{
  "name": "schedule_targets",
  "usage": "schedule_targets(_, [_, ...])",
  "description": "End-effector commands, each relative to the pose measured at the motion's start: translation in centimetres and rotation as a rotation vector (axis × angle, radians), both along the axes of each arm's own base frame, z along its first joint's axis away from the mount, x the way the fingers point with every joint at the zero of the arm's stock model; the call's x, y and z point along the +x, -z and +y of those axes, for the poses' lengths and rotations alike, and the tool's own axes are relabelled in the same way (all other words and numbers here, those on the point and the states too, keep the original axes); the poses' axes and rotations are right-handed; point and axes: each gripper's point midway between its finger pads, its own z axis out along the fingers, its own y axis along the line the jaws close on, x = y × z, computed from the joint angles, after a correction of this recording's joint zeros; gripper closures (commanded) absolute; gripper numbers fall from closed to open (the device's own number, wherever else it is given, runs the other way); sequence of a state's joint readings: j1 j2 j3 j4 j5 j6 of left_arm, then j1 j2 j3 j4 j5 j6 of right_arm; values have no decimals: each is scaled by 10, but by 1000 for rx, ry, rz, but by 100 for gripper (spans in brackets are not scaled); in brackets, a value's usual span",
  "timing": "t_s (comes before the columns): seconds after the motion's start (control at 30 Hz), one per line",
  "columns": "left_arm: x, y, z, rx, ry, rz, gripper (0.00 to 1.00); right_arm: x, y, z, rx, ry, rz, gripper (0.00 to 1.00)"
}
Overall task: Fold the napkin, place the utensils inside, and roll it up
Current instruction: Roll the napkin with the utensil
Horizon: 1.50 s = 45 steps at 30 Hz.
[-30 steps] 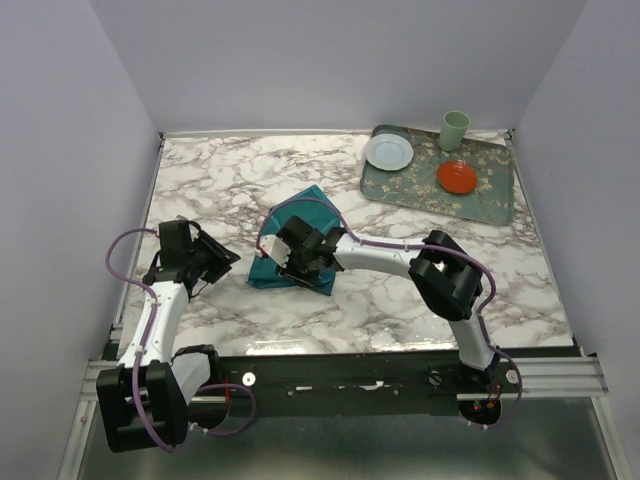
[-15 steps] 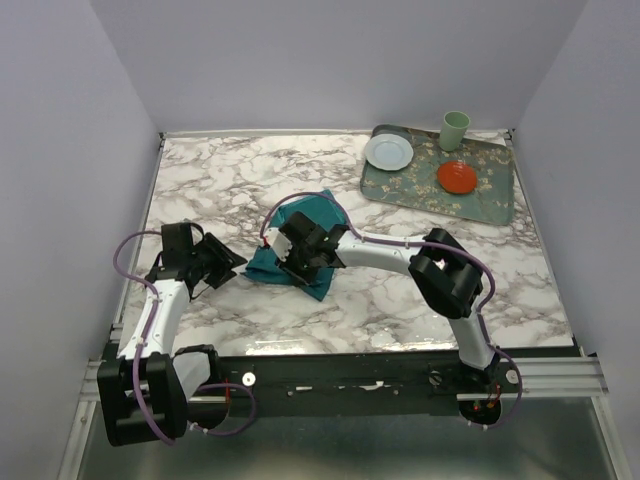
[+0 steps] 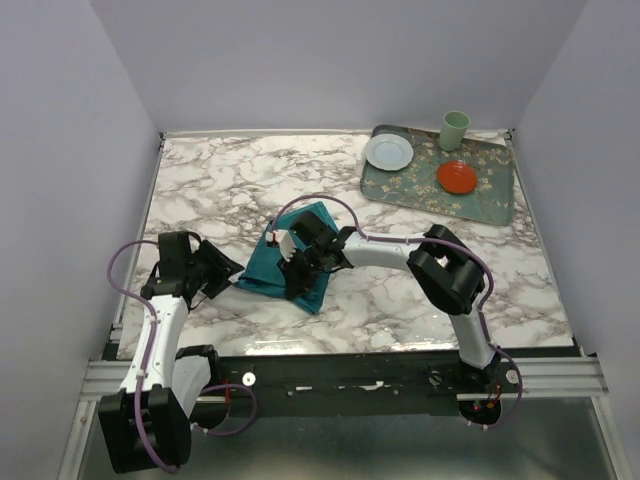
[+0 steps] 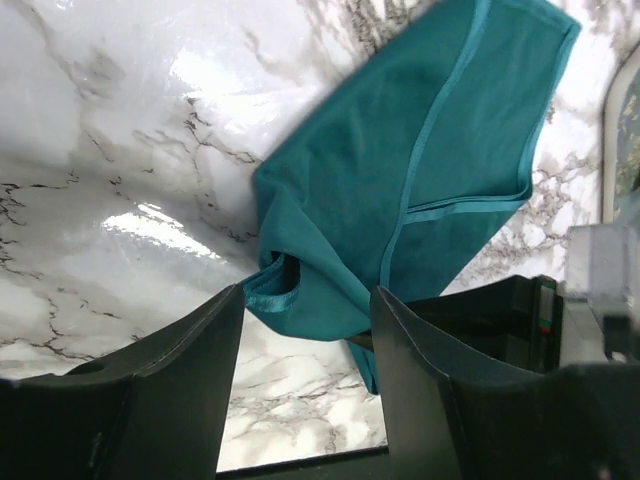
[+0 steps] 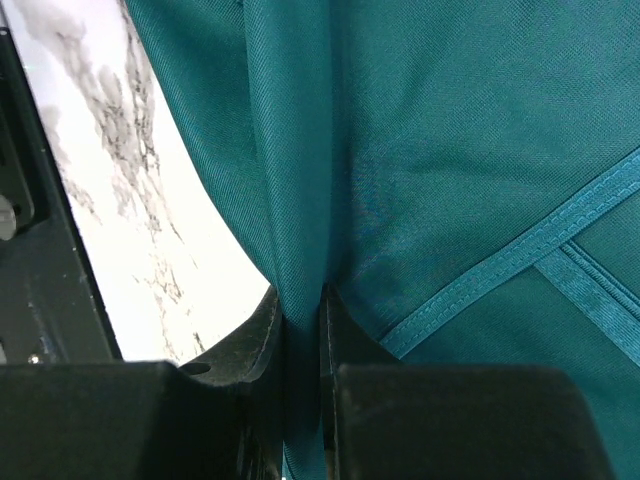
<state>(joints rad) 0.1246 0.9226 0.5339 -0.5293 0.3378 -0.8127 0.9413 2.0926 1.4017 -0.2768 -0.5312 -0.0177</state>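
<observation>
The teal napkin (image 3: 262, 272) lies bunched on the marble table near the middle front. My right gripper (image 3: 302, 262) is shut on a raised fold of it. In the right wrist view that fold (image 5: 300, 200) runs straight down between the pinched jaws of the right gripper (image 5: 302, 305). My left gripper (image 3: 224, 272) sits at the napkin's left corner and is open. In the left wrist view a hemmed corner of the napkin (image 4: 400, 180) lies just ahead of the left gripper (image 4: 308, 298), untouched by either finger. No utensils are in view.
A patterned grey-green tray (image 3: 484, 200) sits at the back right, holding a white plate (image 3: 388, 151), a red dish (image 3: 457, 177) and a pale green cup (image 3: 454, 130). The table's left wall is close behind the left arm.
The right gripper closed on the napkin and dragged it toward the near left, bunching it. The left gripper opened wider and shifted slightly nearer the front edge.
</observation>
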Motion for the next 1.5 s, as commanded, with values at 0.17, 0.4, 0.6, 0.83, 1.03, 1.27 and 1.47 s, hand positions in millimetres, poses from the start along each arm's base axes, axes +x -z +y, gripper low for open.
schedule_targets(0.17, [3, -16, 3, 21, 12, -21, 31, -21, 47, -33, -105, 31, 179, 90])
schedule_targets(0.4, [-1, -18, 1, 11, 12, -44, 56, -15, 45, -31, -80, 46, 194, 90])
schedule_targets(0.6, [-8, -12, -5, -26, 5, -12, 49, -14, 43, -30, -77, 43, 182, 90])
schedule_targets(0.83, [-10, -3, -6, -36, 9, 22, 45, -15, 44, -31, -81, 43, 185, 90])
schedule_targets(1.03, [-5, 3, -11, -64, 23, 27, 56, -13, 42, -31, -76, 46, 178, 90])
schedule_targets(1.27, [2, 4, -17, -75, 47, 7, 71, -13, 42, -32, -76, 44, 175, 91])
schedule_targets(1.47, [4, 9, -26, -86, 76, -1, 87, -14, 42, -32, -79, 45, 176, 91])
